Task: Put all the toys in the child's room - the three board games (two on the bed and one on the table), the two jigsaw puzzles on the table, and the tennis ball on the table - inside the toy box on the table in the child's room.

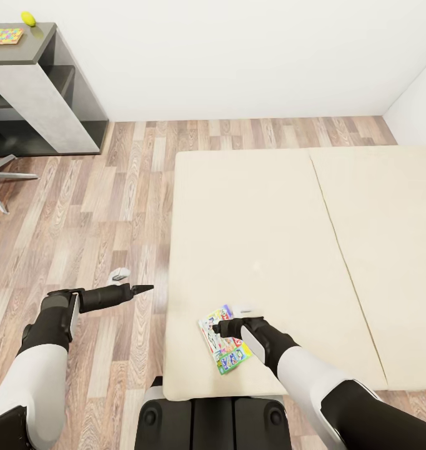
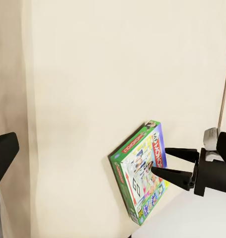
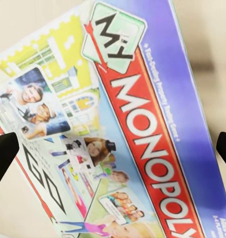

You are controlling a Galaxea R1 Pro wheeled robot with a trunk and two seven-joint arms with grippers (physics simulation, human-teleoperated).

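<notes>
A green-blue "Monopoly" board game [image 1: 224, 342] lies flat on the beige bed [image 1: 269, 225], near its front left corner. My right gripper [image 1: 217, 326] hovers open just above the box. In the right wrist view its dark fingertips [image 3: 1, 154] flank the printed lid [image 3: 117, 124]. The left wrist view shows the same box [image 2: 140, 171] with the right gripper [image 2: 160, 160] at its edge. My left gripper [image 1: 144, 289] is open over the floor beside the bed's left edge. A jigsaw puzzle [image 1: 4, 35] and the yellow tennis ball [image 1: 28, 18] rest on the table [image 1: 35, 47] at far left. The toy box is out of view.
Wood-plank floor [image 1: 113, 206] runs between the bed and the desk. A small pale grey part is mounted on my left gripper. Grey chair legs [image 1: 4, 178] reach in at the left edge. White walls close off the back and right.
</notes>
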